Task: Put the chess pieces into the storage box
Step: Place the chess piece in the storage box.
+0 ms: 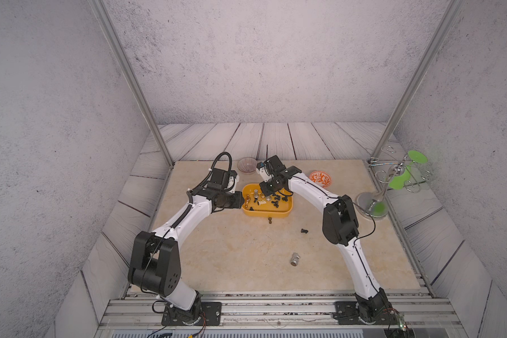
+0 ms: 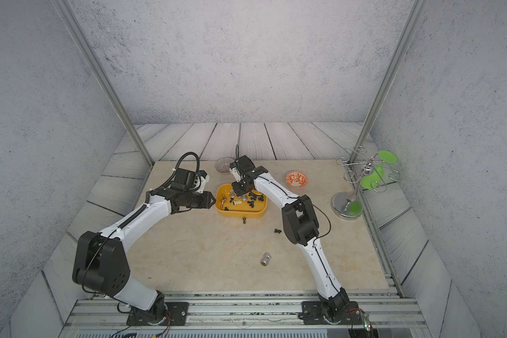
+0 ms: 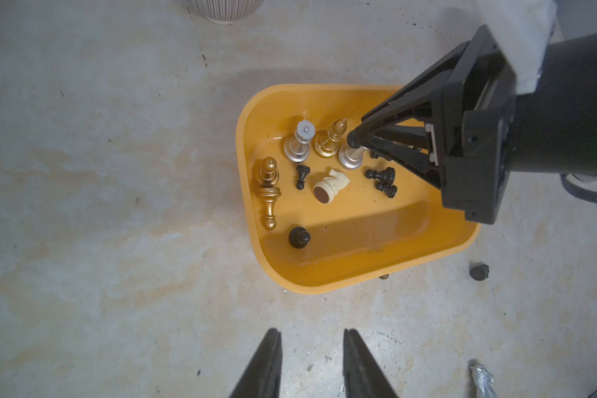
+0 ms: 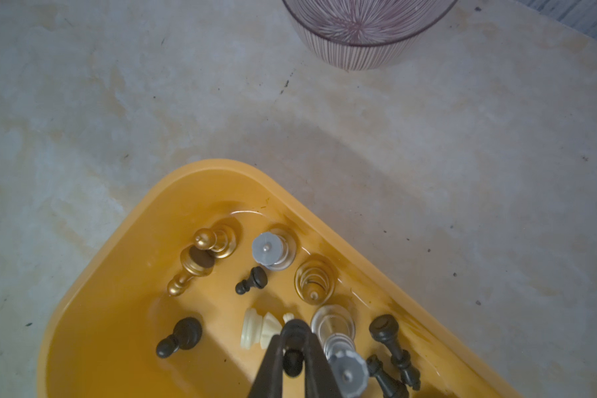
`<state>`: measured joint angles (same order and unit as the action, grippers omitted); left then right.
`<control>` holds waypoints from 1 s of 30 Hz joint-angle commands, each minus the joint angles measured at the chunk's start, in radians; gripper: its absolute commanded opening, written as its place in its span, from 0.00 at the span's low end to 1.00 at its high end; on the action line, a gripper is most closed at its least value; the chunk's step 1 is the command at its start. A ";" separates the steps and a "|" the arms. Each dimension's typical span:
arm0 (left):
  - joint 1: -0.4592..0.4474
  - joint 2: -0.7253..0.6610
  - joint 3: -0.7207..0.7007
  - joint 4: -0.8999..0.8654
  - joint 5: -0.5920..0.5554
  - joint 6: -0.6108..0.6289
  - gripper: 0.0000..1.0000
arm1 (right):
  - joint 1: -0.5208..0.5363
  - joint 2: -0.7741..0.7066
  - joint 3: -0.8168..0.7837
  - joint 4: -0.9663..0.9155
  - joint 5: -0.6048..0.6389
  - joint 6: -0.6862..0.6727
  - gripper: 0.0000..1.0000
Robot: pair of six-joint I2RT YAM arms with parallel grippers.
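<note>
My right gripper (image 4: 293, 327) hangs narrow inside the storage box (image 4: 200, 165) with a small black pawn (image 4: 293, 363) between its fingers; I cannot tell whether it is gripped or free. A silver piece (image 4: 335, 325) stands just beside it. My left gripper (image 3: 311, 332), partly open and empty, hovers beside the box. Back toward my bases, three chess pieces (image 1: 295, 259) lie loose on the tabletop (image 1: 231, 257).

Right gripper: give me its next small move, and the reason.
Probably open the jaws and let the load drop. The right gripper hangs low inside the rim of the storage box, with a small black piece between its fingers, beside the cream piece lying in there. The carry looks finished, so a release seems due, then a lift clear.
</note>
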<state>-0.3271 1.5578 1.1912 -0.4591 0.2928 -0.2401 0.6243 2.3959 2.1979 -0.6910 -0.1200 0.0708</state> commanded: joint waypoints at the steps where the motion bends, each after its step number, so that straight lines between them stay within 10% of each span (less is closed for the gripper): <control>1: 0.003 -0.029 -0.014 0.010 0.015 -0.011 0.34 | 0.000 0.042 0.023 -0.006 0.011 0.017 0.21; 12: -0.053 -0.024 -0.028 -0.025 -0.010 -0.001 0.34 | -0.008 -0.156 -0.088 0.038 0.003 0.023 0.27; 30: -0.358 0.036 -0.179 0.253 -0.366 -0.038 0.34 | -0.113 -0.741 -0.805 0.245 0.029 0.120 0.31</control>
<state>-0.6586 1.5692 1.0351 -0.3027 0.0380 -0.2703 0.5392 1.7107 1.4643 -0.4614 -0.1085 0.1493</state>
